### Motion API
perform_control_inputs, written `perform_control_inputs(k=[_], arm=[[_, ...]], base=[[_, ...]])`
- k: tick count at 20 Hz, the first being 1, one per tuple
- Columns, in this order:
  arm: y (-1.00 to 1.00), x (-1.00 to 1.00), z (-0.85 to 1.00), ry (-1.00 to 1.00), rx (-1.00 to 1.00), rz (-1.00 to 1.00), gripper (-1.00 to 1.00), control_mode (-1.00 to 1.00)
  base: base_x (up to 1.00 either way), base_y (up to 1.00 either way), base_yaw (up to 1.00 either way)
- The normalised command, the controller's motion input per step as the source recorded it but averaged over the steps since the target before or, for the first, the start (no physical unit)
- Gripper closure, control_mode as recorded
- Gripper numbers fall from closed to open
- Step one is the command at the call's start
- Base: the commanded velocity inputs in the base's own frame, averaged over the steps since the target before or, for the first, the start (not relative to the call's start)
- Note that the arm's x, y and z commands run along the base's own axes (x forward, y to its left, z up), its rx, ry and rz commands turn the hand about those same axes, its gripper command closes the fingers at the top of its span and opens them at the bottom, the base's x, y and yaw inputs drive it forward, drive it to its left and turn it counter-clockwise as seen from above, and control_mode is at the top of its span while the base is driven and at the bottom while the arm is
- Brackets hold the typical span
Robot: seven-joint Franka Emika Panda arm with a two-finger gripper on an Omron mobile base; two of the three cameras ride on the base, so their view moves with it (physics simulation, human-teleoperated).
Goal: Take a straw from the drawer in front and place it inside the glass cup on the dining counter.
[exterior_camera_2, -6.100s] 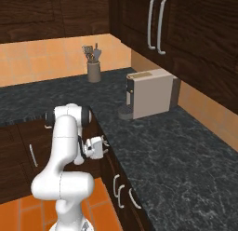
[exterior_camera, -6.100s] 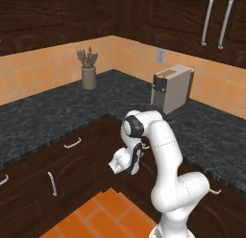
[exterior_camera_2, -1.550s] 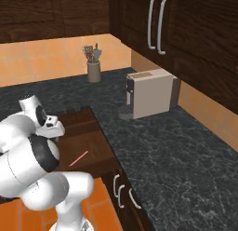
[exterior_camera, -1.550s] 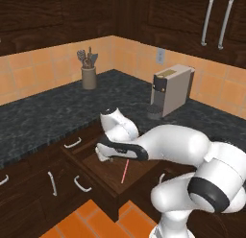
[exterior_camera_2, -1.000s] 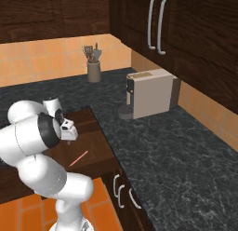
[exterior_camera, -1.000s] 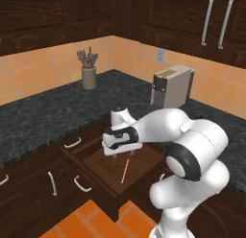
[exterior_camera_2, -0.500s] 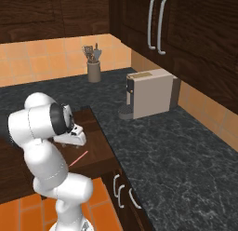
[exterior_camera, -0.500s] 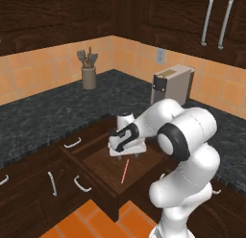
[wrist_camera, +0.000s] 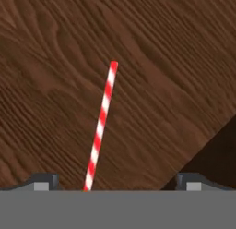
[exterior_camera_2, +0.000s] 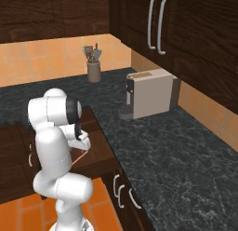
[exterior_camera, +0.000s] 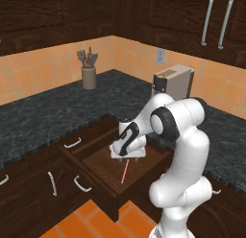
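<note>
The dark wooden drawer (exterior_camera: pixel 98 161) stands pulled out under the black worktop. A thin red-and-white striped straw (exterior_camera: pixel 125 171) (exterior_camera_2: pixel 80 157) (wrist_camera: pixel 101 126) lies flat on the drawer's floor (wrist_camera: pixel 55 62). My gripper (exterior_camera: pixel 128 156) (exterior_camera_2: pixel 83 142) (wrist_camera: pixel 117 182) hangs low inside the drawer, pointing down, directly over the straw's far end. It is open, with the fingertips (wrist_camera: pixel 46 181) wide apart on either side of the straw and not touching it. The glass cup and the dining counter are out of view.
A beige coffee machine (exterior_camera: pixel 174 84) (exterior_camera_2: pixel 151 99) and a utensil holder (exterior_camera: pixel 89 73) (exterior_camera_2: pixel 94 68) stand on the black granite worktop (exterior_camera: pixel 43 114). The drawer's walls and front panel (exterior_camera: pixel 89 184) close in around the hand. Orange floor tiles (exterior_camera: pixel 91 220) lie below.
The drawer, shut in the oldest frames, now stands open. Over the last second the hand, already by the straw and pointing down, has levelled and come slightly lower, jaws still open.
</note>
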Motion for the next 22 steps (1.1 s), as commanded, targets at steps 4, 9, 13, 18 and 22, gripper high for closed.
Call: perform_control_inputs(k=[4, 9, 13, 18, 22], arm=[[0.0, 0.45, -0.39, 0.0, 0.0, -0.07, -1.0, -1.0], [0.0, 0.29, -0.34, 0.0, 0.0, -0.05, -1.0, -1.0], [-0.01, 0.08, -0.26, -0.01, 0.0, -0.03, -1.0, -1.0], [-0.05, 0.0, -0.24, -0.05, 0.0, -0.01, -1.0, -1.0], [-0.07, 0.09, -0.26, -0.07, 0.0, 0.0, -1.0, -1.0]], base=[[0.0, 0.0, 0.0], [0.0, 0.0, 0.0], [0.0, 0.0, 0.0], [0.0, 0.0, 0.0], [0.0, 0.0, 0.0]])
